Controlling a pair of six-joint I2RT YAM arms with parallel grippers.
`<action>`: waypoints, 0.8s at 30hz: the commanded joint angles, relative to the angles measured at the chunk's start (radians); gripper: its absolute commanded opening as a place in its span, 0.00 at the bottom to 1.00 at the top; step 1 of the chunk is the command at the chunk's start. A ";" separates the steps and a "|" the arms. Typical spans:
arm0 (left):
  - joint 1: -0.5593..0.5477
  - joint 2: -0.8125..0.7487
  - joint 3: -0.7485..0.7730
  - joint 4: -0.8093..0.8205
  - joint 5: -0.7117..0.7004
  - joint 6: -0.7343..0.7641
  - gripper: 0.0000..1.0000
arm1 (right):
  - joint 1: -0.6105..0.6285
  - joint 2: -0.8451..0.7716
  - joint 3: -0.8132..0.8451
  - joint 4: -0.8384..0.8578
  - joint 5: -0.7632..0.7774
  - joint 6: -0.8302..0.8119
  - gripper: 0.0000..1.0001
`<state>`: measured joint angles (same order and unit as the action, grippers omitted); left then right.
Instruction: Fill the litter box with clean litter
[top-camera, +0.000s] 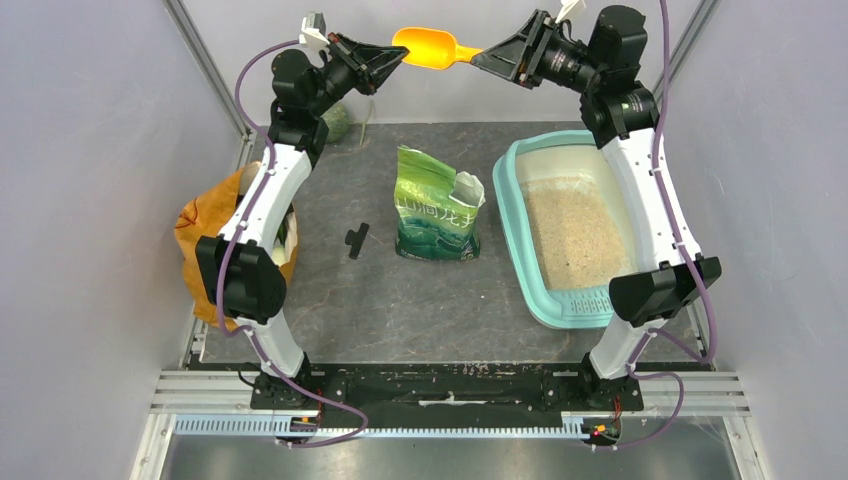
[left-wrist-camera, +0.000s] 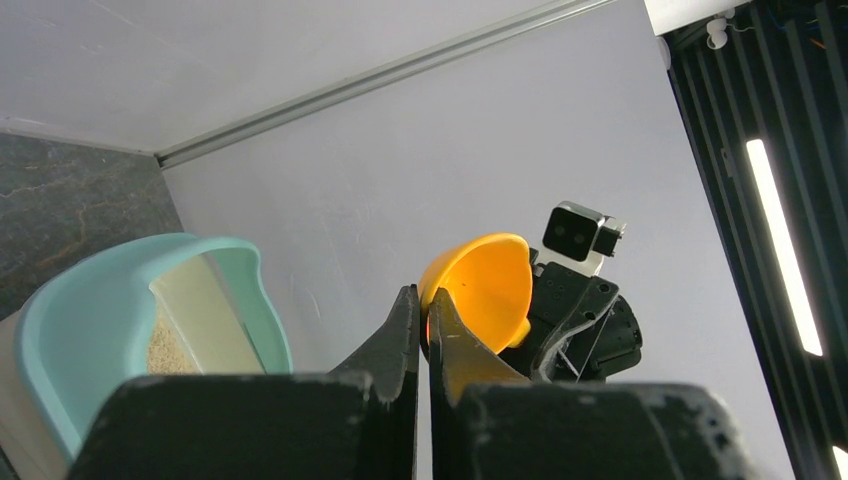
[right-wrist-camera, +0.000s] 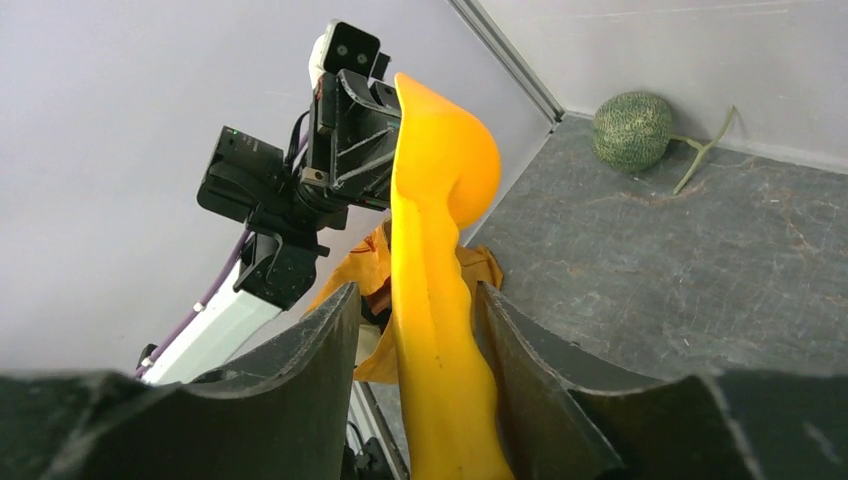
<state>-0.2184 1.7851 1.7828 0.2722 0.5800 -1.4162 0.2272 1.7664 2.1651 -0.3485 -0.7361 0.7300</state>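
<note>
High above the far edge of the table (top-camera: 400, 300), the right gripper (top-camera: 478, 58) was closing on the handle of an orange scoop (top-camera: 430, 47). The left gripper (top-camera: 403, 55), its jaws almost closed, pinched the bowl's rim. Below, on the right, sat the litter box (top-camera: 512, 230), with clean litter (top-camera: 575, 240) covering its floor. A green pouch (top-camera: 435, 215) stood near its left side.
</note>
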 joint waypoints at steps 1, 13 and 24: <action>-0.002 -0.042 0.015 0.060 -0.001 -0.017 0.02 | 0.005 -0.057 -0.011 0.035 -0.009 0.011 0.52; -0.006 -0.073 -0.054 0.087 0.045 -0.006 0.02 | 0.006 -0.064 -0.017 0.035 -0.027 0.020 0.52; -0.019 -0.081 -0.056 0.079 0.044 0.013 0.02 | 0.006 -0.073 -0.053 0.038 -0.046 0.031 0.48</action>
<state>-0.2249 1.7576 1.7264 0.3092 0.6102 -1.4155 0.2276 1.7401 2.1189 -0.3515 -0.7586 0.7498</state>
